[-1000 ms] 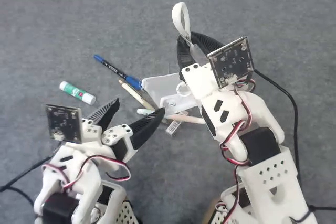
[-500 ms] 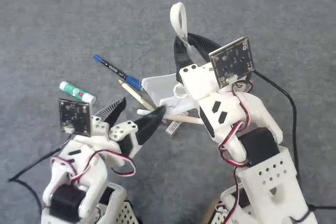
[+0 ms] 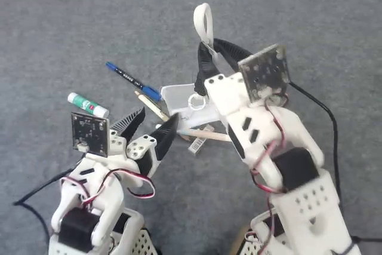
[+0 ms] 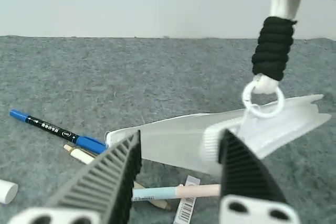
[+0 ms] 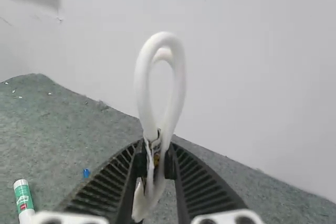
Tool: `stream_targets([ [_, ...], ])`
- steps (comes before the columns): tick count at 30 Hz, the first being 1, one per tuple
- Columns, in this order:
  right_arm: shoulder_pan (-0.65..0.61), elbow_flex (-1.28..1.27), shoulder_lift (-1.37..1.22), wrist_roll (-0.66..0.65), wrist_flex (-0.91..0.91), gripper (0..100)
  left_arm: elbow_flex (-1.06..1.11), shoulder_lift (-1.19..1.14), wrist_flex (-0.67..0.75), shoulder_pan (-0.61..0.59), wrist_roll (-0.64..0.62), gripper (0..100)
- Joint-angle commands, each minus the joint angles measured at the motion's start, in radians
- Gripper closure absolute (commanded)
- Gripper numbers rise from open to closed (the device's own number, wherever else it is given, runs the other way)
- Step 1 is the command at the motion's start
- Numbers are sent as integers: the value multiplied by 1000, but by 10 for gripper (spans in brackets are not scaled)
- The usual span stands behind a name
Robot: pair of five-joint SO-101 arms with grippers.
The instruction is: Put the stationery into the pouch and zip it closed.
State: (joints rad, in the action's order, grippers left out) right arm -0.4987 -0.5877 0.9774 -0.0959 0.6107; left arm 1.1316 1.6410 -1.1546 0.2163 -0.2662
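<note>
**Container**
- The pouch (image 3: 177, 96) is a translucent white case near the middle of the grey worktop (image 3: 71, 34). In the left wrist view the end with the metal ring (image 4: 262, 98) sits higher than the other end.
- No stationery can be made out inside the pouch. Whether its zip is open or closed cannot be determined.
- A black cord (image 4: 273, 45) runs up from the ring to a white strap loop (image 5: 177, 90).

**Grippers**
- The right gripper (image 5: 156, 150) is above the pouch, with its jaws clamped narrowly on the base of the strap loop.
- The left gripper (image 3: 159, 114) is well above the worktop and just in front of the pouch. Its jaws are spread wide and hold nothing.

**Stationery on the worktop, outside the pouch**
- The blue pen (image 3: 132, 80) lies diagonally, with one end near the pouch edge.
- The wooden pencil (image 3: 150, 106) lies just beside the blue pen.
- The pastel pen (image 4: 173, 192) lies in front of the pouch, with a barcode tag (image 4: 186, 211) next to it.
- The glue stick (image 3: 88, 105) lies well apart from the pouch.

**Obscured areas**
- In the high view, the right arm covers the far end of the pouch.
- The left gripper's fingers (image 4: 113, 177) cover the middle of the pencil and part of the pastel pen.
- In the left wrist view the frame edge cuts off most of the glue stick.
</note>
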Motion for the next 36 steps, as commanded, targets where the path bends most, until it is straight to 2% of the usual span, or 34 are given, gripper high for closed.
stream_targets([
  [1, -4, 58, 130, 3, 45, 992, 2, 2, 26, 3, 74, 894],
  [7, -2, 57, 211, -77, 156, 992, 4, 2, 41, 0, 98, 986],
  [11, 2, 55, 268, -106, 223, 992, 4, 2, 54, -61, 97, 989],
  [18, 156, 35, 318, -109, 228, 992, 4, 3, 52, -80, 94, 989],
  [29, 323, 25, 318, -101, 226, 992, 4, 3, 54, -84, 95, 989],
  [36, 381, 25, 318, -101, 226, 992, 4, 3, 55, -84, 95, 989],
])
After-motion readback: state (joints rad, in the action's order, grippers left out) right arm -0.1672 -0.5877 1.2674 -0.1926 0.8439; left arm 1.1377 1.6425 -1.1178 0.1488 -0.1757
